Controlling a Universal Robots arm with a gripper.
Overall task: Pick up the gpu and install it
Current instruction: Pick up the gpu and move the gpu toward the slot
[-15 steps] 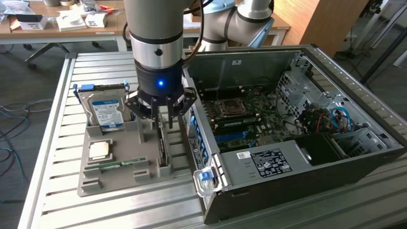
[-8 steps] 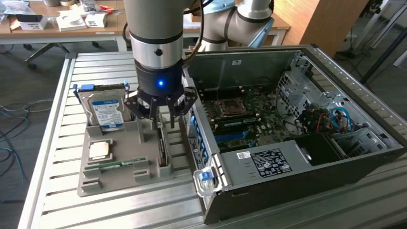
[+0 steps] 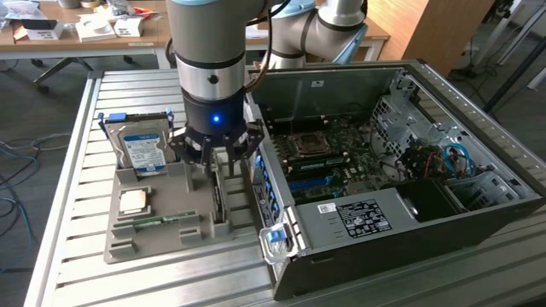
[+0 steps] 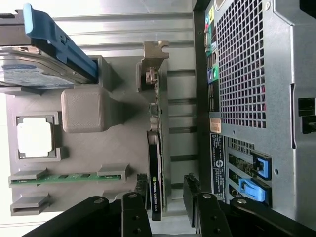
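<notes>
Standing on its long edge in a slot of the grey tray (image 3: 128, 246), the gpu (image 4: 156, 163) shows in the wrist view as a thin card seen from above. It has a dark black face with a small green logo and pale lettering, and a sliver of green circuit board runs along its back. At the far end is a long pale metal bracket (image 4: 154, 57) with a notched tab. In the exterior view the card (image 3: 218, 203) is a narrow dark strip on the side of the tray nearest the open computer case (image 3: 410, 224), toward the exterior view's right. The gripper (image 4: 165, 195) hangs straight over it with its fingers (image 4: 190, 190) spread, one on each side of the card's end away from the bracket. One finger is just beside the black face, and a clear gap lies between the other finger and the board side, so nothing is pinched. In the exterior view the gripper (image 3: 218, 171) sits low over the tray, its tips down at the level of the card's upper edge. Elsewhere on the tray, a hard drive (image 3: 143, 150) with a blue-white label stands at the back. A square processor chip (image 3: 133, 202) lies flat in a recess, and a narrow green memory stick (image 3: 158, 222) lies near the front. Tray and case both rest on a slatted metal table (image 3: 77, 160).
</notes>
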